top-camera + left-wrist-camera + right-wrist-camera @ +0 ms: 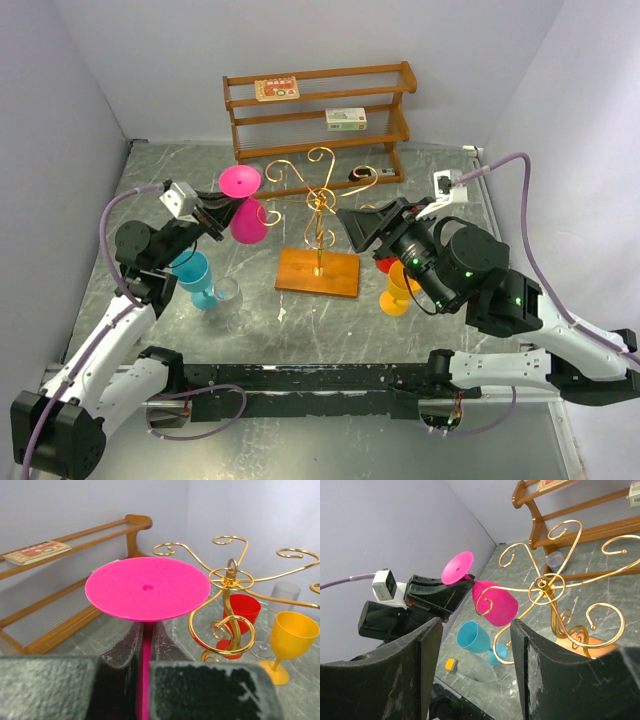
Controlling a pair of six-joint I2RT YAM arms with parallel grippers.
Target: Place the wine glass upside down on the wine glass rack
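Pink wine glass (248, 222) upside down in the air at the left side of the wine glass rack (318, 270), not yet hung.
The left gripper (218, 212) is clenched on the stem, the foot up and the bowl down, and the bowl is just beside a curled arm (268, 213) of the rack; I cannot tell if they touch. I judge 3 risks. If the bowl pushes this thin arm, the rack can slide or tip on its wooden base. If the stem does not enter the gap between the wires before the fingers let go, the glass can fall on the blue glass (190, 270) and the clear glass (228, 295) below. On the right, the right gripper (360, 228) hangs near the rack with the jaws apart and grasping nothing; a small move can knock the gold wires or the yellow glass (398, 290) under it.
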